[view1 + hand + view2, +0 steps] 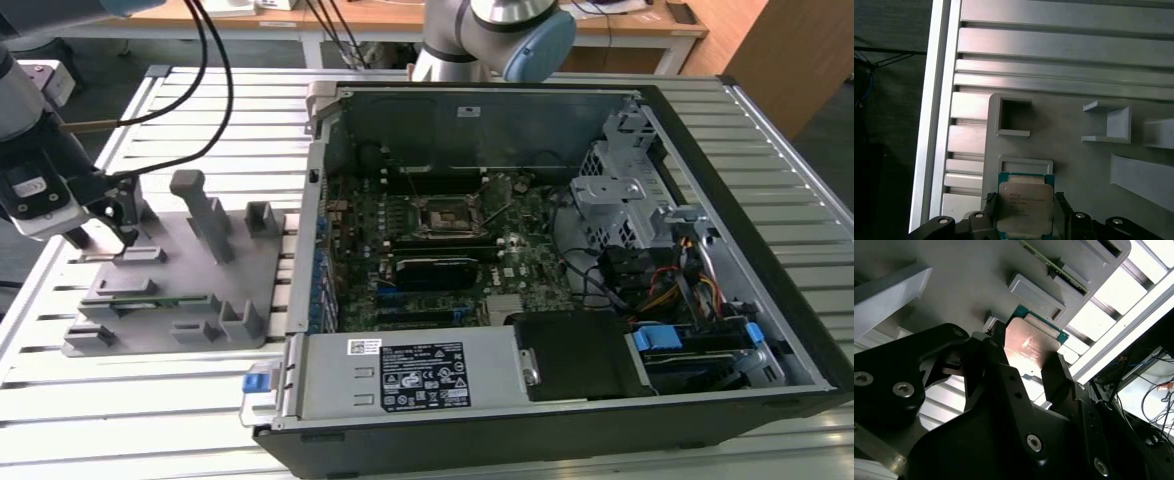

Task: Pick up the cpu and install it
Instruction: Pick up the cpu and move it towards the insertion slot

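The cpu is a small square chip with a silvery top and a thin green rim. It sits between my two black fingers in both wrist views, and each finger presses one of its side edges. My gripper is shut on the cpu just over a shallow square pocket of the grey fixture plate. In the exterior view my gripper hangs over the far corner of the plate, on the exterior view's left. The motherboard's square socket lies inside the open computer case.
Upright grey posts and small blocks stand on the fixture plate, and a long green memory stick lies in a slot on it. Black cables trail behind the arm. The slatted metal table carries the plate and the case.
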Motion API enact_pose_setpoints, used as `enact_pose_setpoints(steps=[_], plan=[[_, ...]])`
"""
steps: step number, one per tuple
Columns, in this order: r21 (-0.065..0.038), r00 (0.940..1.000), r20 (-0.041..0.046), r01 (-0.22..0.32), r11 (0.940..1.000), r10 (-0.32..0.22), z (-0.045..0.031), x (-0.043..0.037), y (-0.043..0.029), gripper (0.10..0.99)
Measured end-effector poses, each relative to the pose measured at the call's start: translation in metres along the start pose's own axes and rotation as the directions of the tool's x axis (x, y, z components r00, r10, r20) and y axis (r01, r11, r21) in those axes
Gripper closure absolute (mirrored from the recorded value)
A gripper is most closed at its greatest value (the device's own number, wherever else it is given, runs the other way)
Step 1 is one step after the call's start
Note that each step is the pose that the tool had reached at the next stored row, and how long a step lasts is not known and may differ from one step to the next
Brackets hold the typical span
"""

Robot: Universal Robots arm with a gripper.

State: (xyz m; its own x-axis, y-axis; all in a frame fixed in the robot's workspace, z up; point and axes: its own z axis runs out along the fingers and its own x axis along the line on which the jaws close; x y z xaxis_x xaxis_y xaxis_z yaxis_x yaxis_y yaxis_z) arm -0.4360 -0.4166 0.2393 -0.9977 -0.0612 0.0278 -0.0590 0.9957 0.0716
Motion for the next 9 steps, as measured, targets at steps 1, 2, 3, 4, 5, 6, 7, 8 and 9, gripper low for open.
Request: enact_pose_setpoints(steps=[1,2,3,4,5,6,7,8,9], plan=[[0.000,1.0000,0.0000,0.000,1.0000,0.000,-0.0006,0.0000,0.0000,0.553],[0.000,1.0000,0.0001,0.000,1.0000,0.000,-0.0011,0.0000,0.0001,0.553],[0.000,1.0000,0.0002,0.000,1.0000,0.000,-0.0015,0.0000,0.0001,0.553],[0.000,1.0000,0.0001,0.000,1.0000,0.000,-0.0019,0.0001,0.0001,0.553],[0.000,1.0000,0.0000,0.000,1.0000,0.000,-0.0024,0.0001,0.0002,0.553],[0.000,1.0000,0.0000,0.000,1.0000,0.000,-0.0028,0.0001,0.0002,0.553],[0.000,1.0000,0.0000,0.000,1.0000,0.000,-0.0033,0.0001,0.0003,0.553],[0.000,1.0000,0.0000,0.000,1.0000,0.000,-0.0036,0.0001,0.0003,0.553],[0.000,1.0000,0.0001,0.000,1.0000,0.000,-0.0039,0.0001,0.0003,0.553]])
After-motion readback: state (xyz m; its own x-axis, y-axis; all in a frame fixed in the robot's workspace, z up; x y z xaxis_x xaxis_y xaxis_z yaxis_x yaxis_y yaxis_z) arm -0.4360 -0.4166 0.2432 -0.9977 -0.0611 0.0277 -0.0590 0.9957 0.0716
